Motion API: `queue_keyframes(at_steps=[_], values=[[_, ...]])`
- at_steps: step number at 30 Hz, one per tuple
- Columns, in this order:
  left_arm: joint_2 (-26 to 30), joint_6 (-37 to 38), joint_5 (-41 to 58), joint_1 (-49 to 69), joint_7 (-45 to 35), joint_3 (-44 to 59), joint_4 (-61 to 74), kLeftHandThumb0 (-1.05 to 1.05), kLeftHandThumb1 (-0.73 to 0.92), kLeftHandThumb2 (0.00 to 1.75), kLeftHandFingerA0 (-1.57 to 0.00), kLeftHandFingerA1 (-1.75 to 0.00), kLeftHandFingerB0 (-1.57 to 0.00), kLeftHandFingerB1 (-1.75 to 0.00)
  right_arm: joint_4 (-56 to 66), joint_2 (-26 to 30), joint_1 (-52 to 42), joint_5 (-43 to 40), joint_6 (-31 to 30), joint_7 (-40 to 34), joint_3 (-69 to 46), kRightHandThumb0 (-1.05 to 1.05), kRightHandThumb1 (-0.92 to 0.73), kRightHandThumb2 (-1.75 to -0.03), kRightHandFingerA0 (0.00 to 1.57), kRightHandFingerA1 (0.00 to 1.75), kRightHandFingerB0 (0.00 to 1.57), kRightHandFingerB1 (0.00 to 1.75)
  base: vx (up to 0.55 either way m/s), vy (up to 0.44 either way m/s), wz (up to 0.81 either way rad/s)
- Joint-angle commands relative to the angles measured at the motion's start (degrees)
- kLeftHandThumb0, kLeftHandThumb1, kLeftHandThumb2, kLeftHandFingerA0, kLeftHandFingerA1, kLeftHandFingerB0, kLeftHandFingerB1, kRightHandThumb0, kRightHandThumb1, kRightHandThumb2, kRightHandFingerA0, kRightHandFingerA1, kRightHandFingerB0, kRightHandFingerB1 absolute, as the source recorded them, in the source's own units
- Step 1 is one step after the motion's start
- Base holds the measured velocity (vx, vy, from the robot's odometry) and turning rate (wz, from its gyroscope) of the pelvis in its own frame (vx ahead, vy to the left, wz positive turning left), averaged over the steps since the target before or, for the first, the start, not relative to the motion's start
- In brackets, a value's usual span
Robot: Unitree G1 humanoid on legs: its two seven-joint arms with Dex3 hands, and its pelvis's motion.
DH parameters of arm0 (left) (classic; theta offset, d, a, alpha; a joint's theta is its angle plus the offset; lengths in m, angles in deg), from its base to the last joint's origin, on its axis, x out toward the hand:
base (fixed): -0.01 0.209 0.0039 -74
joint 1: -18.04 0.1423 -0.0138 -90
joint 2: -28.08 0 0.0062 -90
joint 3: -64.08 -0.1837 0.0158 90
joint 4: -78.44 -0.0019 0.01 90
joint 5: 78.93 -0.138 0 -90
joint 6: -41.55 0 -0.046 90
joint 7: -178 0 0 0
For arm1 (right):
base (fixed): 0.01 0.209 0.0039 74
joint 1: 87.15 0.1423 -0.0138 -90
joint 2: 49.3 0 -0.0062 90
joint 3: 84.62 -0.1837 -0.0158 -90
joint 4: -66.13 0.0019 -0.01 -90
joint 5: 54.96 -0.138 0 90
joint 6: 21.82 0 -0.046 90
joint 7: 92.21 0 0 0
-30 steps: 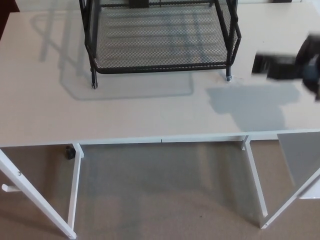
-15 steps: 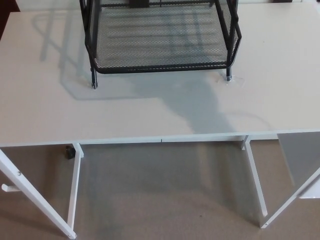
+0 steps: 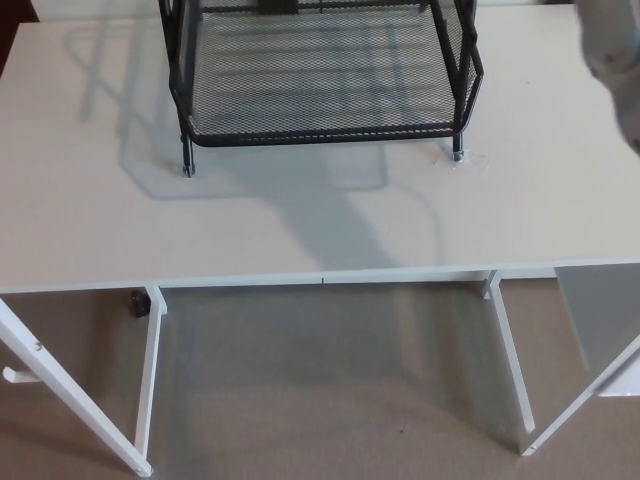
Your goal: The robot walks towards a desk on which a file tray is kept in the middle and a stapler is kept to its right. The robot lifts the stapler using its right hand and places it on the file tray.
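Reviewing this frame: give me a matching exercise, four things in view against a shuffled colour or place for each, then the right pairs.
Things:
1. file tray
2. desk
3. carpet
4. pale shape

Descriptions:
A. grey-brown, under and in front of the desk
B. black wire mesh, at the back middle of the desk top
C. white, flat top on thin white legs
D. blurred, at the picture's top right edge

Pairs: 1-B, 2-C, 3-A, 4-D.
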Motion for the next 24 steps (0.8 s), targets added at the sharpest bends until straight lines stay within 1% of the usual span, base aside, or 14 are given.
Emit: queue_keyframes(at_steps=[1, 2, 3, 4, 10, 11, 13, 14, 16, 17, 18, 21, 22, 24], values=[[-0.47, 1.45, 0.18, 0.14, -0.15, 0.38, 0.22, -1.05, 0.53, 1.34, -0.70, -1.09, -0.37, -0.97, -11.90, -5.16, 10.09, 2.84, -11.76, 10.22, 3.94, -0.38, -0.64, -0.60, 0.80, 1.70, 0.74, 1.18, 0.00, 0.000, 0.00], [-0.43, 1.60, 0.13, 0.13, -0.09, 0.39, 0.12, -1.05, 0.34, 1.36, -0.85, -1.18, -0.02, -0.79, -13.89, -5.97, 11.09, 2.12, -11.77, 11.47, 4.16, -0.37, -0.66, -0.61, 0.78, 1.69, 0.76, 1.07, 0.00, 0.000, 0.00], [-0.37, 1.84, -0.18, 0.16, 0.01, 0.12, 0.25, -1.05, 0.35, 1.37, -0.86, -1.19, 0.00, -0.79, -15.80, -6.83, 11.98, 1.47, -11.74, 12.17, 4.35, -0.36, -0.65, -0.59, 0.83, 1.65, 0.80, 0.91, 0.00, 0.000, 0.00], [-0.38, 1.95, -0.43, 0.03, 0.25, -0.09, 0.33, -1.05, 0.37, 1.38, -0.88, -1.20, -0.01, -0.80, -16.79, -7.76, 12.00, 0.99, -10.97, 11.54, 4.50, -0.32, -0.65, -0.61, 0.83, 1.72, 0.72, 1.46, 0.00, 0.000, 0.00], [-0.65, 1.55, -0.31, -0.13, -0.70, -0.24, 1.15, -1.05, 0.53, 1.34, -0.69, -1.10, -0.43, -1.01, -21.53, -10.97, 12.27, 0.82, -10.40, 11.92, 7.12, -0.34, -0.67, -0.61, 0.81, 1.60, 0.79, 0.87, 0.00, 0.000, 0.00], [-0.72, 1.28, -0.26, -0.12, -0.55, -0.20, 1.21, -1.03, 0.46, 1.43, -0.70, -1.10, 0.00, -0.77, -22.16, -11.53, 12.25, 0.77, -10.84, 12.60, 7.58, -0.36, -0.68, -0.65, 0.77, 1.59, 0.75, 0.82, 0.00, 0.000, 0.00], [-0.87, 0.89, -0.22, -0.14, -0.47, -0.18, 1.24, -1.03, 0.41, 1.41, -0.73, -1.13, 0.00, -0.78, -23.31, -13.40, 11.74, 0.87, -12.47, 12.62, 8.40, -0.38, -0.68, -0.60, 0.84, 1.59, 0.79, 0.80, 0.00, 0.000, 0.00], [-0.85, 1.57, -0.70, 0.07, -0.66, -0.69, 1.56, -1.02, 0.46, 1.44, -0.73, -1.12, 0.00, -0.78, -23.62, -15.19, 10.77, 1.38, -13.23, 12.12, 9.50, -0.42, -0.47, -0.91, 1.16, 1.35, 0.84, 1.14, 0.00, 0.000, 0.00], [-0.96, 1.52, -1.10, 0.04, -0.35, -1.23, 1.71, -0.99, 0.47, 1.42, -0.74, -1.10, 0.00, -0.77, -24.23, -16.07, 10.52, 1.59, -14.01, 13.78, 10.76, -0.39, -0.47, -0.91, 1.14, 1.34, 0.85, 1.14, 0.00, 0.000, 0.00], [-1.03, 1.92, -1.20, 0.03, -0.09, -1.39, 1.59, -1.05, 0.60, 1.19, -0.69, -1.14, -0.37, -1.09, -24.40, -16.31, 10.26, 1.34, -13.95, 14.06, 10.99, -0.35, -0.46, -0.90, 1.12, 1.31, 0.83, 1.08, 0.00, 0.000, 0.00], [-1.05, 1.93, -1.44, -0.05, 0.13, -1.71, 1.52, -1.05, 0.53, 1.28, -0.72, -1.07, -0.41, -0.98, -24.59, -16.57, 10.07, 1.14, -14.02, 14.57, 11.21, -0.30, -0.63, -0.60, 0.80, 1.66, 0.75, 1.13, 0.00, 0.000, 0.00], [-1.08, 1.53, -1.09, -0.25, -0.11, -1.80, 1.46, -1.05, 0.38, 1.39, -0.88, -1.18, -0.01, -0.80, -24.14, -16.58, 8.63, 1.01, -13.55, 14.74, 11.87, -0.35, -0.58, -0.59, 0.81, 1.67, 0.75, 0.98, 0.00, 0.000, 0.00], [-1.30, 1.34, -0.60, -0.42, -0.21, -1.30, 1.10, -1.05, 0.54, 1.32, -0.71, -1.08, -0.39, -0.97, -23.82, -16.65, 7.66, 1.02, -13.63, 13.14, 11.81, -0.35, -0.58, -0.58, 0.80, 1.71, 0.72, 1.11, 0.00, 0.000, 0.00], [-0.92, 2.20, -0.84, 0.12, -0.65, -1.43, 1.21, -1.05, 0.51, 1.35, -0.78, -1.13, -0.38, -1.01, -23.82, -16.99, 6.18, 0.42, -14.04, 11.08, 11.09, -0.35, -0.62, -0.58, 0.81, 1.66, 0.75, 0.86, 0.00, 0.000, 0.00]])
